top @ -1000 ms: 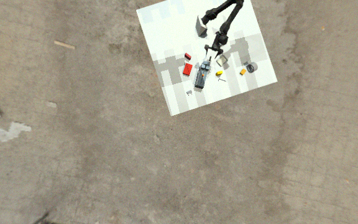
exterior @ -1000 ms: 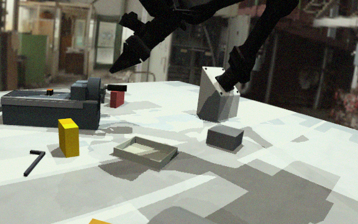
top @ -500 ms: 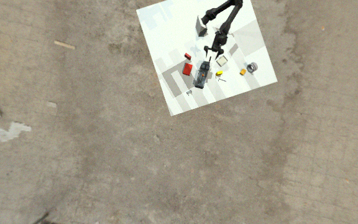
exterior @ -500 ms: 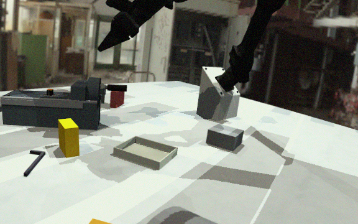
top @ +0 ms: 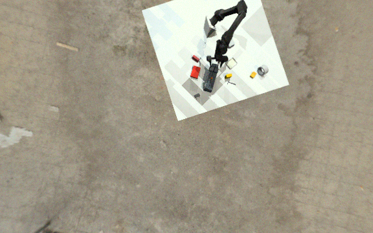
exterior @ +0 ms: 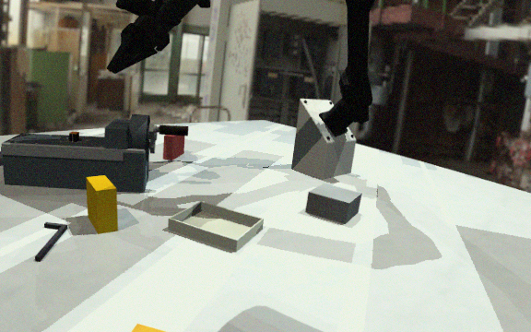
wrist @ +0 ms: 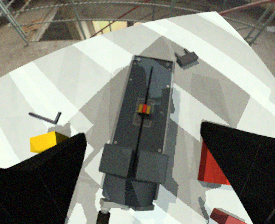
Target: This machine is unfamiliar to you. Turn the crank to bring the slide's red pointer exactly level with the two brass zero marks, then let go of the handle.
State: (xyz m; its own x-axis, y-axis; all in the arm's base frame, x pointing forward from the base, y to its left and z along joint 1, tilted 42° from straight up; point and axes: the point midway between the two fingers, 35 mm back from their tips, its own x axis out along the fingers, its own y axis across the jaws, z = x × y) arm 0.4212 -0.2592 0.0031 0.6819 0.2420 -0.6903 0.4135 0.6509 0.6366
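The machine (top: 210, 79) (exterior: 69, 159) (wrist: 144, 139) is a long dark grey block with a slide track along its top. The slide's red pointer (exterior: 74, 136) (wrist: 144, 110) sits about midway along the track; the brass marks are too small to make out. The black crank handle (exterior: 173, 130) sticks out from the machine's thicker end. My gripper (top: 215, 61) (exterior: 127, 48) (wrist: 144, 133) is open and empty. It hangs high above the crank end of the machine, clear of the handle.
Near the machine stand a yellow block (exterior: 101, 203) (wrist: 47, 141), a black hex key (exterior: 51, 240), a shallow tray (exterior: 215, 226), a grey block (exterior: 333, 202) and red blocks (exterior: 173, 147) (wrist: 210, 165). The arm's slanted base (exterior: 323, 140) is behind. A grey ring (top: 262, 70) lies far right.
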